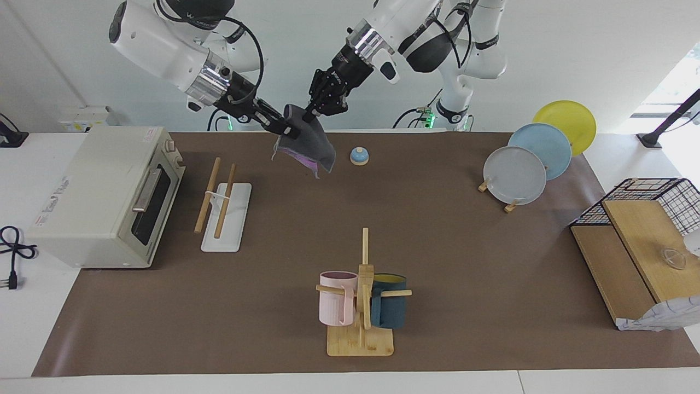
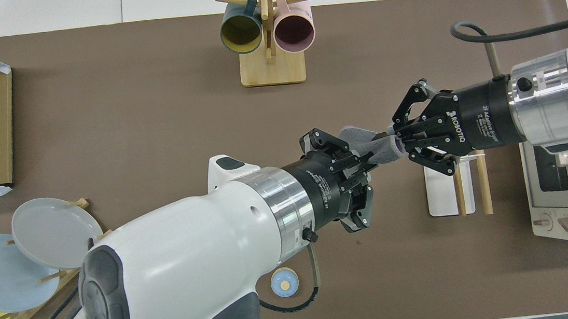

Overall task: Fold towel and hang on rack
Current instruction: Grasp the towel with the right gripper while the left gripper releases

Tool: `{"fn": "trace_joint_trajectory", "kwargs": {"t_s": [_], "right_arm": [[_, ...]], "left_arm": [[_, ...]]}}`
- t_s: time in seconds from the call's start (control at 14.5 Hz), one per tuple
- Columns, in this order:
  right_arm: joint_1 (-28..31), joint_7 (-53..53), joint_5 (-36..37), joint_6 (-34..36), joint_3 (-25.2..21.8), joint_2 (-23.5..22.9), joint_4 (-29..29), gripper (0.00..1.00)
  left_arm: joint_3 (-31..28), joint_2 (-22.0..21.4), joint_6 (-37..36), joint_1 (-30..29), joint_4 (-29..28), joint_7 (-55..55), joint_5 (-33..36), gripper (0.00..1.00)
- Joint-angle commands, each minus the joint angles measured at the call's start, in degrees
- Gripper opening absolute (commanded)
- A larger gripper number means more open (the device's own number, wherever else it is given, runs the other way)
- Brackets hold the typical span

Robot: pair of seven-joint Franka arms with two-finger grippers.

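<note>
Held aloft over the brown mat, at about one o'clock from the two-rod wooden rack on its white base: soft, light, floppy grey-and-purple fuzzy towel, best taken by its top edge, pinched there by the closed right gripper, left gripper on its other corner, whether parted or not hard to tell.

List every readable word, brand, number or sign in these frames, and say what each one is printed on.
"ROBOTIQ": on the black body of the right claw.
"2F Adaptive Gripper": on that same body, small but legible.
Left claw: white print on its body, too small to read.
Toaster oven: red-and-white stickers, too blurred to read.
</note>
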State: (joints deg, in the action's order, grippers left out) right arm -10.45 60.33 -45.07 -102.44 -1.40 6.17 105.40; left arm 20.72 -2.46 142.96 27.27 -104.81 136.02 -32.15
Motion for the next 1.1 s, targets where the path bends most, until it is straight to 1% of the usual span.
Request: {"fn": "trace_joint_trajectory", "kwargs": {"t_s": [0.0, 0.07, 0.21, 0.34, 0.48, 0.62, 0.76, 0.96, 1.03], "right_arm": [[-0.1, -3.46, -0.28, -1.18, 0.08, 1.21, 1.65, 0.0], [-0.18, -6.51, 1.55, -1.1, 0.08, 1.3, 1.82, 0.0], [-1.32, -16.68, 8.91, -0.92, 0.08, 1.39, 2.61, 0.0], [-0.98, -24.53, 11.23, -1.1, 0.08, 1.39, 4.89, 0.0], [-0.71, -27.54, 11.76, -1.79, 0.08, 1.39, 7.53, 0.0], [-0.88, -28.6, 14.56, -3.98, 0.08, 1.3, 9.55, 0.0], [-1.15, -28.52, 15.45, -4.26, 0.08, 1.04, 10.61, 0.0], [0.25, -29.48, 19.31, -4.35, 0.08, 1.21, 13.41, 0.0], [1.21, -32.36, 21.24, -4.35, 0.08, 1.3, 14.38, 0.0]], "left_arm": [[-0.77, -2.55, 0.83, 0.68, -3.29, -0.58, 0.5, 1.0], [-0.77, -2.63, 0.74, 0.59, -3.47, -0.67, 0.51, 1.0], [-0.77, -3.16, 0.56, -0.02, -4.69, -2.85, 0.51, 1.0], [-1.03, -5.0, 0.56, -2.12, -8.72, -8.55, 0.51, 1.0], [-1.12, -6.67, -0.22, -6.07, -12.16, -18.55, 0.42, 1.0], [-1.3, -6.59, -4.6, -11.25, -12.43, -29.79, 0.42, 1.0], [-1.38, -6.59, -8.55, -16.08, -12.35, -41.13, 0.42, 1.0], [-1.47, -6.59, -14.36, -22.85, -12.0, -57.23, 0.42, 1.0], [-1.47, -6.59, -16.03, -25.31, -11.73, -61.97, 0.68, 1.0]]}}
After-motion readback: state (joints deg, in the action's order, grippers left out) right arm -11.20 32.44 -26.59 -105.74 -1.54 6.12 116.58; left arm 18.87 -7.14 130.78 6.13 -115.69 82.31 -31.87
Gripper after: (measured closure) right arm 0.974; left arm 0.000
